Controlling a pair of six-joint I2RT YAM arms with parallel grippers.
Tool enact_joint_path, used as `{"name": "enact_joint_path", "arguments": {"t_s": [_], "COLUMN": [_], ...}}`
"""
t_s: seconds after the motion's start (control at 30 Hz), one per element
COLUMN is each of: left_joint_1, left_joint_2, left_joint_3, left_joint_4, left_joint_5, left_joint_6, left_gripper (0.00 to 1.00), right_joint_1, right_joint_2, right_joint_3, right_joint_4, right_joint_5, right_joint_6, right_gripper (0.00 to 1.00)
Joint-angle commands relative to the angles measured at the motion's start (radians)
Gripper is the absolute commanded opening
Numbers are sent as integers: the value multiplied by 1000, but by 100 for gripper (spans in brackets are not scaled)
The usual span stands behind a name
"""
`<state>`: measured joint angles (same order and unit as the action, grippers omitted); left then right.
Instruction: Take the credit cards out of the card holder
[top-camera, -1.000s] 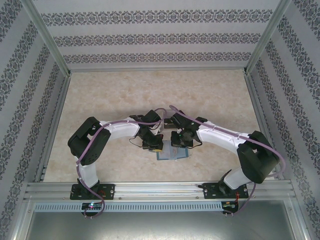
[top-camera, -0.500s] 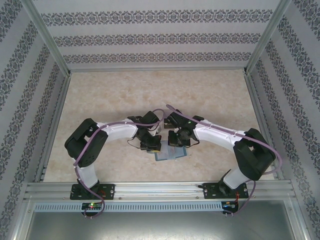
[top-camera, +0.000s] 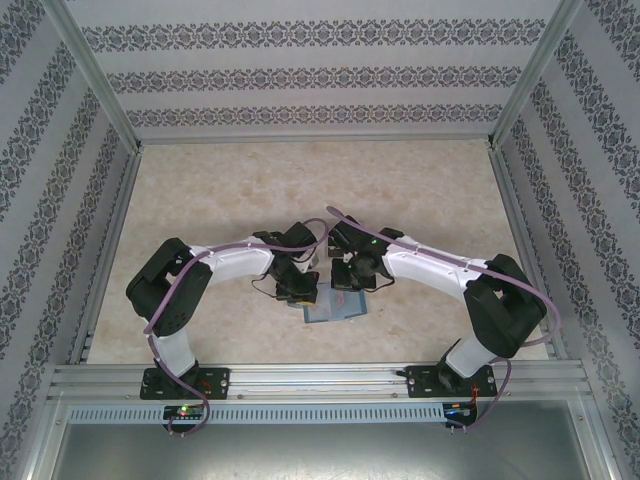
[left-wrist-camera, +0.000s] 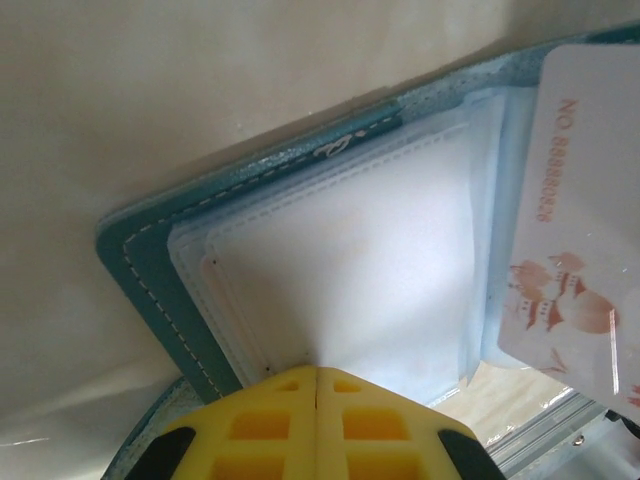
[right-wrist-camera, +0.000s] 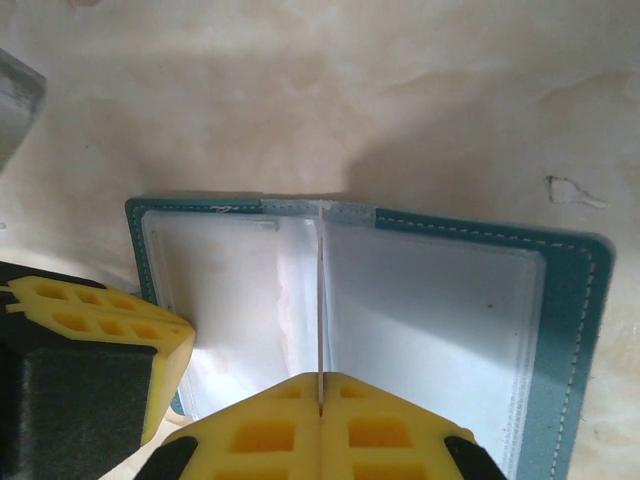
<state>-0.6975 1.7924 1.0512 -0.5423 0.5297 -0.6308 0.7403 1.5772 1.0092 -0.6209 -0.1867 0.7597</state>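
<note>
Extraction under way at lower centre of the overhead frame, where both arms bend in over the open card holder (top-camera: 335, 310) on the table (top-camera: 300, 190). At left, we see the left gripper (left-wrist-camera: 317, 385) clenched, its yellow fingers pressed together at the holder's left edge. We cannot tell whether they pinch a clear sleeve or merely pin the holder down. Moving right in the left wrist view, the teal cover lies flat, milky sleeves spread across mid-frame. Further right, a credit card (left-wrist-camera: 580, 200) stands over the holder's right half, its long axis running top to bottom and its pale printed face toward us. In the right wrist view that card is a thin white line, edge-on, rising along the holder's fold from between the closed fingers of the right gripper (right-wrist-camera: 320, 390). The right arm has it, and we judge a straight pull back along that line would free it. Hidden from us: whether the card's far end sits in a pocket, and whether other cards remain. A clear plastic rim (left-wrist-camera: 555, 440) is cut off at upper left.
</note>
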Motion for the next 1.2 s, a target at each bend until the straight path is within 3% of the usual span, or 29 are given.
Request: {"name": "enact_joint_path", "arguments": {"t_s": [0.0, 0.27, 0.67, 1.03, 1.17], "left_joint_1": [13, 21, 57, 96, 107], "left_joint_2": [-28, -52, -109, -140, -170], "left_joint_3": [24, 55, 32, -31, -46], "left_joint_4": [-74, -71, -24, 14, 20], "left_joint_5": [-42, -45, -84, -110, -105], "left_joint_6": [25, 23, 13, -4, -18], "left_gripper": [0, 0, 1, 1, 1], "right_joint_1": [-25, -125, -257, -262, -264], "right_joint_2": [-42, -99, -22, 107, 172], "right_joint_3": [25, 65, 237, 393, 473], "right_joint_4": [-48, -88, -176, -296, -357], "right_joint_5": [26, -45, -166, -106, -68], "right_joint_6": [-40, -239, -856, -1526, -1657], "right_gripper": [2, 1, 3, 2, 0]}}
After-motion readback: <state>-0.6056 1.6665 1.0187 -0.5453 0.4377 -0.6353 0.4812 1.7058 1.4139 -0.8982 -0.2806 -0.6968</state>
